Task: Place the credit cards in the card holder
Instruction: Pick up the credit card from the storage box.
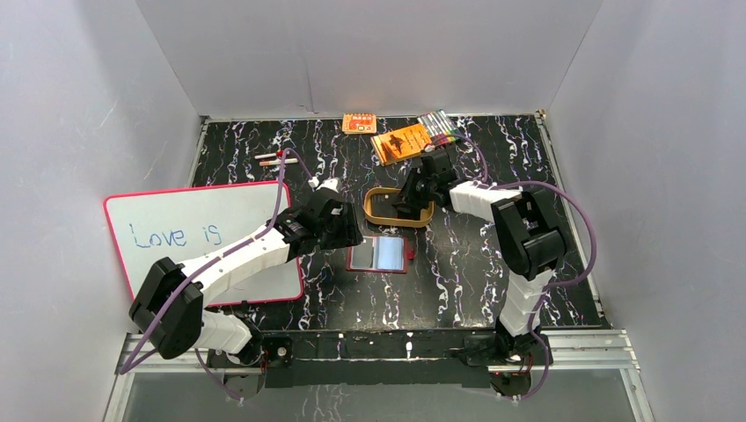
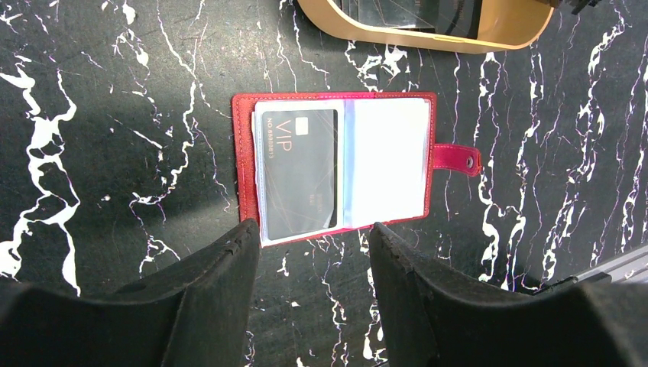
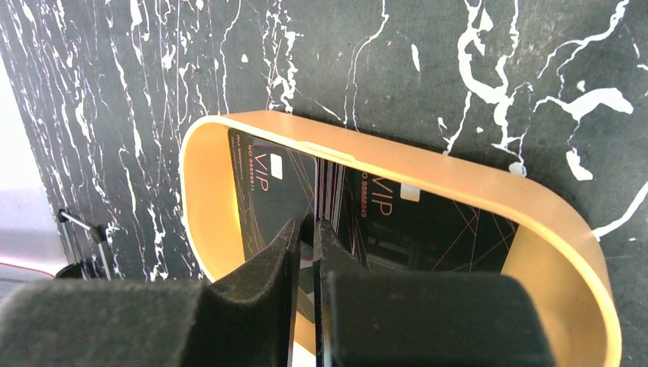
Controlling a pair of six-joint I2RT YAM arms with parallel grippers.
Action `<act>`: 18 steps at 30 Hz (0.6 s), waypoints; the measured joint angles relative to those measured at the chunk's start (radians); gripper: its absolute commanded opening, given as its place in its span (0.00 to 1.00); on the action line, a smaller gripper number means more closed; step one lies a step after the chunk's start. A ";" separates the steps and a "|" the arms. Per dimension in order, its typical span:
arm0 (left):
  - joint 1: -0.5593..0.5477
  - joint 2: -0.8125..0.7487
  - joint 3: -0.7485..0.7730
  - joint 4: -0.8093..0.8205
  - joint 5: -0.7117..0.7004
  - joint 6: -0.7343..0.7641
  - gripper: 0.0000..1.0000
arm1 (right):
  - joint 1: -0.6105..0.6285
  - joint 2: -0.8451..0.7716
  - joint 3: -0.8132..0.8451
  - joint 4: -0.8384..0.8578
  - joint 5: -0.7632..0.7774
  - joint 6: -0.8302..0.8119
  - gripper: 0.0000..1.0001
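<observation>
Right fingers (image 3: 260,267) pinch an edge among thin black credit cards (image 3: 264,191) in a tan oval tray (image 3: 428,164).
Likely stiff, light, slick; take edges. Left fingers (image 2: 214,290) gape just left of the open red leather card holder (image 2: 382,160).

White walls (image 1: 352,53), marbled (black) table (image 1: 475,281)

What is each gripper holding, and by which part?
Right gripper looks pinched on the edge of a card tipped up in the tray. Left gripper is open and holds nothing.
</observation>
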 measured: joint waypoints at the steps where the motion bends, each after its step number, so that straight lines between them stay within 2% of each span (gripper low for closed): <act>1: 0.000 0.000 0.000 0.000 0.000 0.000 0.52 | -0.002 -0.005 -0.005 0.003 -0.003 0.001 0.04; 6: 0.000 0.000 0.000 0.000 0.000 0.000 0.52 | -0.005 -0.037 -0.022 0.008 -0.016 0.014 0.00; 18: 0.000 0.000 0.000 0.000 0.000 -0.002 0.52 | -0.017 -0.139 -0.073 0.016 -0.072 0.063 0.00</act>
